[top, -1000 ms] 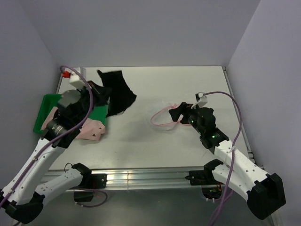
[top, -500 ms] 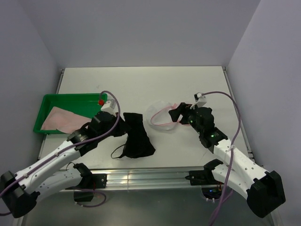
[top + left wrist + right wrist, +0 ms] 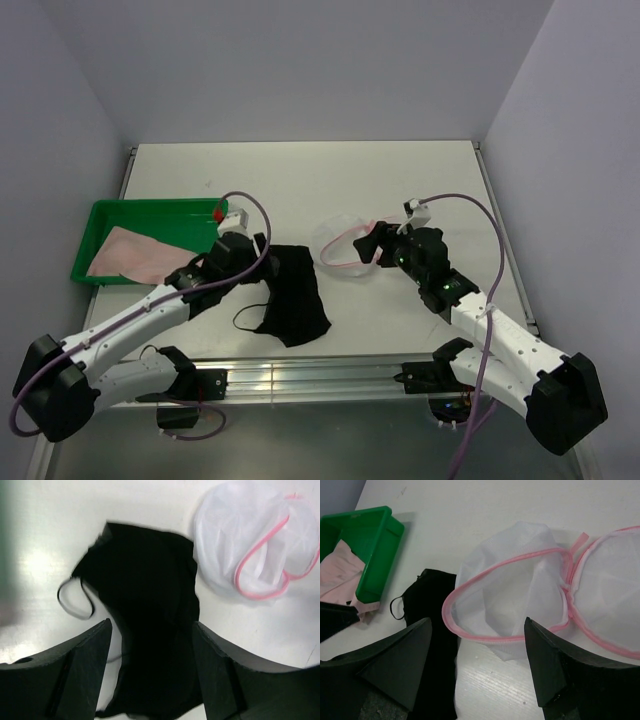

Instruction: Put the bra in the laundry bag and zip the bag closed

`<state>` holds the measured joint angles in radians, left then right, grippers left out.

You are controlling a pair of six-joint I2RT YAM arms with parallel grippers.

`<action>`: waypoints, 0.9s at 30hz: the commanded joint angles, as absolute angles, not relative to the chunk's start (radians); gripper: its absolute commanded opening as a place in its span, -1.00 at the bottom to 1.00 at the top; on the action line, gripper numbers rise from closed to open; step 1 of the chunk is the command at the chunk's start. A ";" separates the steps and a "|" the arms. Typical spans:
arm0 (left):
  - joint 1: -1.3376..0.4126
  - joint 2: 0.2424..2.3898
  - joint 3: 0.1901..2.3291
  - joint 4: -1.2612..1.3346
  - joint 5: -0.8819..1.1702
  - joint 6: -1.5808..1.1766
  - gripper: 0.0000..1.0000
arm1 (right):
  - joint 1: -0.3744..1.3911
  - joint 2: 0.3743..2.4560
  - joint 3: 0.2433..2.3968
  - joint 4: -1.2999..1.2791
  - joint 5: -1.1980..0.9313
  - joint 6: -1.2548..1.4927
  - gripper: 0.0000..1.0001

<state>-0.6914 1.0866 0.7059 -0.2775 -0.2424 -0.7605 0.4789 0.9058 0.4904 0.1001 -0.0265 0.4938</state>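
The black bra [image 3: 293, 300] lies crumpled on the table, just left of the laundry bag [image 3: 338, 243]. The bag is white mesh with pink zipper trim and gapes open, its flap folded back to the right. My left gripper [image 3: 266, 268] hangs open over the bra's upper end. In the left wrist view the bra [image 3: 150, 575] fills the gap between my left gripper's [image 3: 151, 625] spread jaws, and the bag [image 3: 250, 550] sits beyond. My right gripper [image 3: 376, 240] stands open at the bag's right side. In the right wrist view nothing is between my right gripper's [image 3: 477, 622] jaws, which frame the bag [image 3: 515, 595] and the bra [image 3: 427, 610].
A green plastic tray [image 3: 100, 212] holding a pink garment [image 3: 140, 256] sits at the left of the table. The tray [image 3: 377, 535] also shows at the top left of the right wrist view. Grey walls close in the table at the back and sides.
My left arm swung the bra from above the tray to the table beside the bag, laid it down, and its jaws have opened. The right arm has barely moved.
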 commanded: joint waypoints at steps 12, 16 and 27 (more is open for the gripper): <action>-0.792 1.106 0.460 -0.077 -0.199 -0.901 0.34 | 0.515 0.937 0.548 0.124 -0.002 0.466 0.51; -0.792 1.172 0.465 -0.016 -0.235 -0.902 0.32 | 0.535 0.950 0.549 0.124 -0.002 0.462 0.49; -0.792 1.278 0.449 0.126 -0.259 -0.916 0.04 | 0.555 0.979 0.563 0.124 0.009 0.459 0.46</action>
<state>-0.7872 1.2354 0.4377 0.0353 -0.2592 -0.9062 0.5446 0.9657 0.5117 0.0937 -0.0036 0.4759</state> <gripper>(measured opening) 0.523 0.734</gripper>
